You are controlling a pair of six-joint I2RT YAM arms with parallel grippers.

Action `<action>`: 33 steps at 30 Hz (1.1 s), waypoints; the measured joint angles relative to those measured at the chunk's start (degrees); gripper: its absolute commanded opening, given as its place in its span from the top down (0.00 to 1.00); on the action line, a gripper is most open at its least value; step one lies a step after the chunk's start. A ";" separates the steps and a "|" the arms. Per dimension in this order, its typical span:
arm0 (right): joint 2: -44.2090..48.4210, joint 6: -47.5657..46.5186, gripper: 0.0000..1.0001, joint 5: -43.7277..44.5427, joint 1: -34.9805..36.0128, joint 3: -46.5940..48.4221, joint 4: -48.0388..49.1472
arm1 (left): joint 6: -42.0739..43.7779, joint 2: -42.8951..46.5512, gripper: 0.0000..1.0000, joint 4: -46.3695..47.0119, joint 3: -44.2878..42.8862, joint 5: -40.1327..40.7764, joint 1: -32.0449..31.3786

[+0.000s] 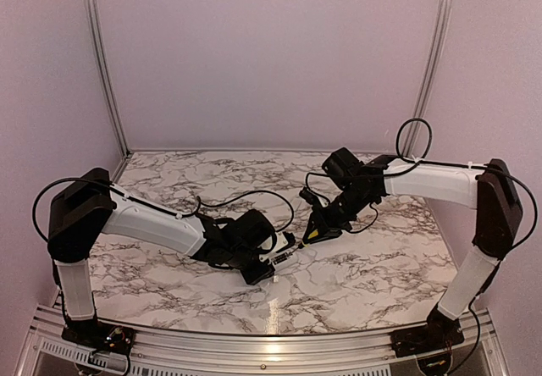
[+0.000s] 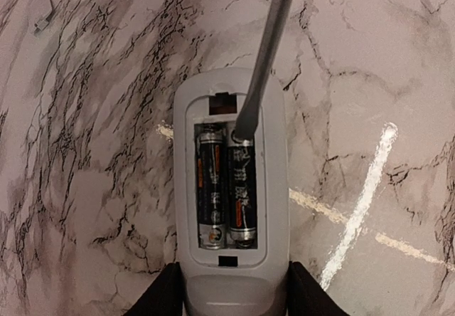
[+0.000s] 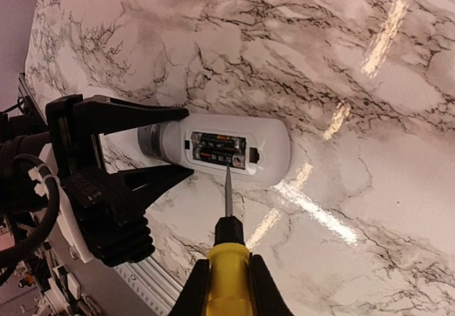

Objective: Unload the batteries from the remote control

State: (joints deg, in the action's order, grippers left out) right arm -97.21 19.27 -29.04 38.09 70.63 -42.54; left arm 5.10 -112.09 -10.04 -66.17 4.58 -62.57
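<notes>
The white remote control (image 2: 274, 188) lies back-up on the marble table with its battery bay open. Two dark batteries (image 2: 210, 188) sit side by side in the bay. My left gripper (image 2: 231, 300) is shut on the remote's near end, one finger on each side. My right gripper (image 3: 226, 287) is shut on the yellow-handled screwdriver (image 3: 227, 277). The screwdriver's metal shaft (image 2: 260, 67) reaches down to the far end of the right-hand battery (image 2: 242, 191), with its tip at the bay edge. In the top view both grippers meet at mid-table around the remote (image 1: 284, 258).
A small grey scrap (image 2: 43, 21) lies on the table far left of the remote. The left arm's black gripper body (image 3: 106, 188) fills the left of the right wrist view. The table's metal front rail (image 1: 271, 344) runs some way in front of the grippers.
</notes>
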 measured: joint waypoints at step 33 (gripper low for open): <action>-1.95 0.15 1.00 2.64 0.00 0.63 1.99 | -0.04 -0.13 1.00 -0.20 -0.15 -0.02 0.00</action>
State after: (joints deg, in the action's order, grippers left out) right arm -99.15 19.42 -26.39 38.09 71.26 -40.56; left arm 5.06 -112.22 -10.24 -66.32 4.56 -62.57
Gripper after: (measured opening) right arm 0.137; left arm 0.486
